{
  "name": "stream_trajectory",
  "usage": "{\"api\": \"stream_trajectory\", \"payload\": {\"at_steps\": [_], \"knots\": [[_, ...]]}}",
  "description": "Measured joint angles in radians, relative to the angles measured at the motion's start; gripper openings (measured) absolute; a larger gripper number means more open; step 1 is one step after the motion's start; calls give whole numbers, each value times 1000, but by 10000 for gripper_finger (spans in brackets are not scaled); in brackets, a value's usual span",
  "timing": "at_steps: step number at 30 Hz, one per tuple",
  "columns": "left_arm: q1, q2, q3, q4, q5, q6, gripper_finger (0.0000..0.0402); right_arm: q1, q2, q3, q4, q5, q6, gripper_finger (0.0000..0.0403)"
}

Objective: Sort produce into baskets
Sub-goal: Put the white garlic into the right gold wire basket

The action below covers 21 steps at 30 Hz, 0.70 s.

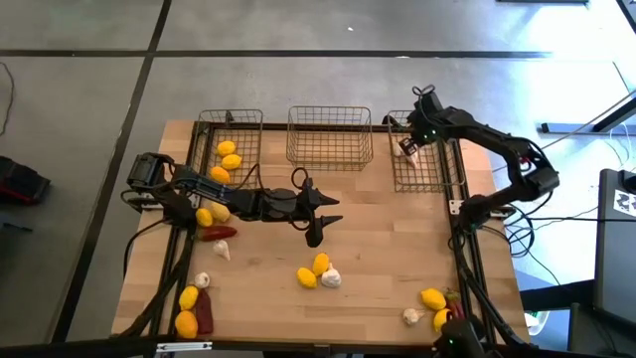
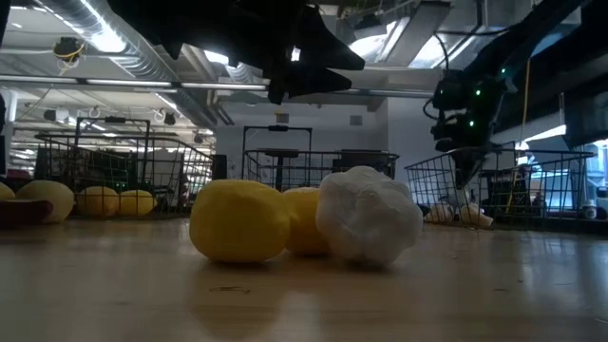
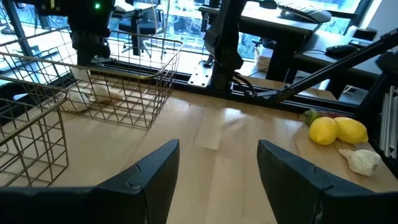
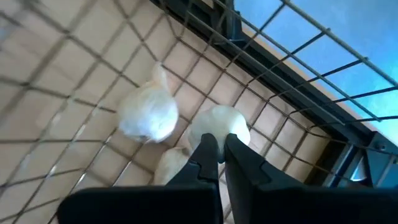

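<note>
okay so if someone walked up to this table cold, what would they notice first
Probably the scatter of yellow lemons and whitish garlic bulbs across the wooden table, with three wire baskets lined along the far edge. The left gripper hangs open above mid-table near the central lemon-and-garlic cluster. The right gripper, shut, sits over the right-hand basket, which already holds garlic.
</note>
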Motion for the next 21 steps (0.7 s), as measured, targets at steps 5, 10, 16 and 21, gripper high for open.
{"api": "stream_trajectory", "payload": {"at_steps": [5,10,16,21], "knots": [[0,0,0,0,0,0,212,0,56,0,26,0,1,10],[0,0,0,0,0,0,212,2,98,0,25,0,2,10],[0,0,0,0,0,0,212,2,125,0,26,0,3,10],[0,0,0,0,0,0,212,2,132,0,25,0,3,25]]}}
